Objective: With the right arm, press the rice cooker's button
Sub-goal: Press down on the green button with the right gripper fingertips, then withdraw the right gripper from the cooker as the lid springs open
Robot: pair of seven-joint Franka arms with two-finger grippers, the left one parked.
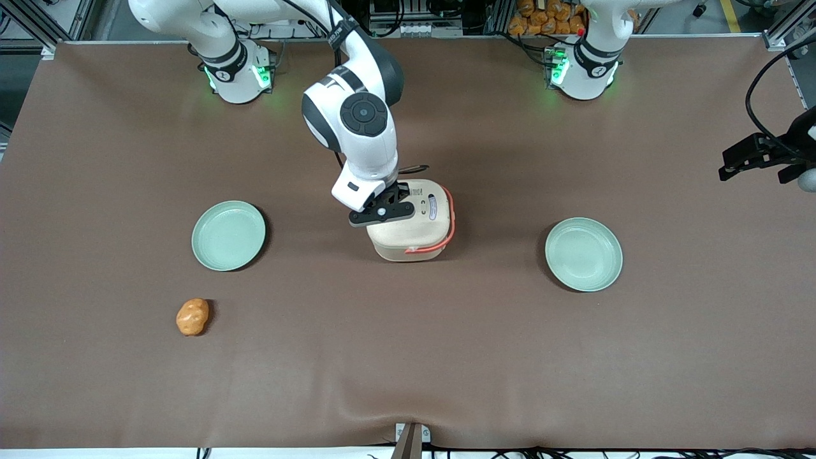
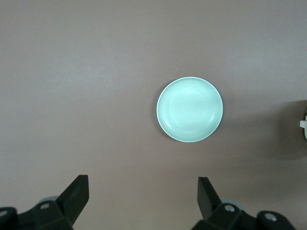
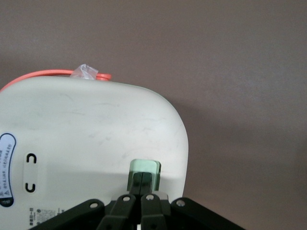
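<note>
The cream rice cooker [image 1: 417, 226] stands mid-table with its lid closed and its coral-red handle [image 1: 450, 220] along one side. The right arm [image 1: 357, 121] reaches down over it. Its black gripper [image 1: 381, 211] is at the cooker's edge toward the working arm's end. In the right wrist view the fingers are shut together, and the gripper [image 3: 142, 176] has its tips on the pale green button [image 3: 144, 168] at the edge of the cream lid [image 3: 91, 139]. The handle [image 3: 53, 74] shows along the lid's edge. The inner pot is hidden.
Two pale green plates lie on the brown table, one [image 1: 228, 235] toward the working arm's end, one [image 1: 583, 254] toward the parked arm's end, also in the left wrist view [image 2: 190, 109]. An orange lumpy object [image 1: 192, 317] lies nearer the front camera.
</note>
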